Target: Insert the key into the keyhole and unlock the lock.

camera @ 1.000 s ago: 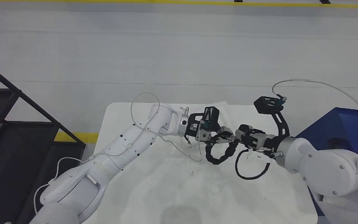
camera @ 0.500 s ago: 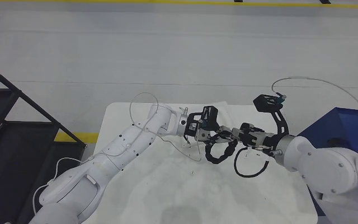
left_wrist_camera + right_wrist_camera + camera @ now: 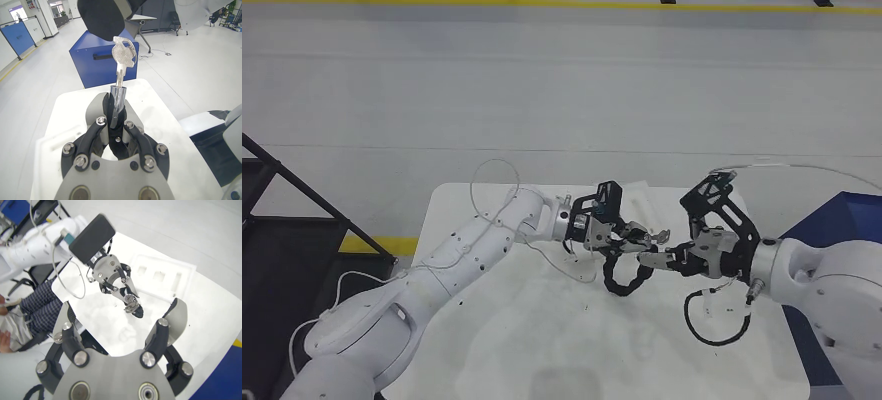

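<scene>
**Key in the lock, turn not yet made**

The left gripper (image 3: 113,111) is pinching the lock (image 3: 117,98), a chrome barrel with a black cable (image 3: 622,285) looping below it. It holds the lock above the table (image 3: 208,306), nearer the far edge than the near one. The key (image 3: 123,55) stands in the keyhole (image 3: 118,87) with part of its blade showing; I cannot tell whether it is fully seated. The right gripper (image 3: 121,321) is spread wide and holds nothing. It faces the key head, and in the left wrist view one of its fingers (image 3: 102,19) hangs just beside that head.

The step in hand looks like taking hold of the key head and turning it. To do that well:

- Bring the right gripper in so its pads meet the two flat faces of the head, not its thin edges.
- Press the key home along the barrel's line before any twist, in case it is short of full depth.
- Turn about the blade's own axis, without levering sideways, which could bend the blade or pry the barrel loose.
- Keep the left gripper tight on the barrel so the lock does not spin with the key
</scene>
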Tool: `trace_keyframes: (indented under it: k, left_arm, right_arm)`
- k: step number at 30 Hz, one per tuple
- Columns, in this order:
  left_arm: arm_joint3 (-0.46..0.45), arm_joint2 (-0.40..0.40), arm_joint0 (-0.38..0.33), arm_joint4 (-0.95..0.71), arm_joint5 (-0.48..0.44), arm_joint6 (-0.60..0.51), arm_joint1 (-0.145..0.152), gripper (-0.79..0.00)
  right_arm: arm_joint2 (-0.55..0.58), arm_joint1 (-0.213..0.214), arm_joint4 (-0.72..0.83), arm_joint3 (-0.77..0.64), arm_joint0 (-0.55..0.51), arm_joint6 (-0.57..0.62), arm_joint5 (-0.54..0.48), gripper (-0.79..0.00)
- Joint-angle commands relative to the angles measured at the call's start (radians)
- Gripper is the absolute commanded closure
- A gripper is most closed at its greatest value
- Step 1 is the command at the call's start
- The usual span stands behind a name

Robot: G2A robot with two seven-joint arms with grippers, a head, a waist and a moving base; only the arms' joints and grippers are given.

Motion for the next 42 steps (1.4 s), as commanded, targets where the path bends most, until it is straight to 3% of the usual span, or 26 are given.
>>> trace_keyframes:
  k: [1,10,16,22,33,34,35,36,40,42]
  left_arm:
    - [-0.002,0.032,-0.023,-0.077,0.000,-0.034,0.011,0.000]
    - [-0.063,0.175,-0.124,-0.328,0.000,-0.172,0.073,0.000]
    - [-0.080,0.229,-0.167,-0.399,0.000,-0.203,0.108,0.000]
    - [-0.097,0.265,-0.183,-0.412,0.000,-0.205,0.120,0.000]
    - [-0.106,0.265,-0.175,-0.418,0.000,-0.228,0.118,0.000]
    - [-0.107,0.265,-0.176,-0.418,0.000,-0.230,0.117,0.000]
    - [-0.107,0.265,-0.176,-0.419,0.000,-0.232,0.116,0.000]
    - [-0.108,0.265,-0.176,-0.420,0.000,-0.234,0.114,0.000]
    - [-0.107,0.265,-0.175,-0.424,0.000,-0.241,0.110,0.000]
    - [-0.106,0.265,-0.174,-0.424,0.000,-0.243,0.109,0.000]
  right_arm:
    - [-0.003,0.003,0.008,0.012,-0.004,0.025,-0.112,-0.785]
    - [-0.016,0.008,-0.037,0.021,-0.008,0.017,-0.247,-0.785]
    - [-0.017,0.008,-0.030,0.032,-0.007,0.013,-0.249,-0.785]
    - [-0.018,0.009,-0.055,0.029,-0.012,0.001,-0.259,-0.785]
    - [0.003,0.027,-0.167,0.044,-0.007,-0.037,-0.664,-0.785]
    - [0.001,0.028,-0.172,0.045,-0.007,-0.043,-0.678,-0.760]
    - [-0.003,0.029,-0.183,0.043,-0.006,-0.052,-0.688,-0.643]
    - [-0.006,0.030,-0.189,0.043,-0.005,-0.064,-0.699,-0.591]
    - [-0.022,0.033,-0.217,0.033,-0.004,-0.089,-0.723,-0.551]
    - [-0.023,0.034,-0.237,0.033,0.002,-0.097,-0.727,-0.434]
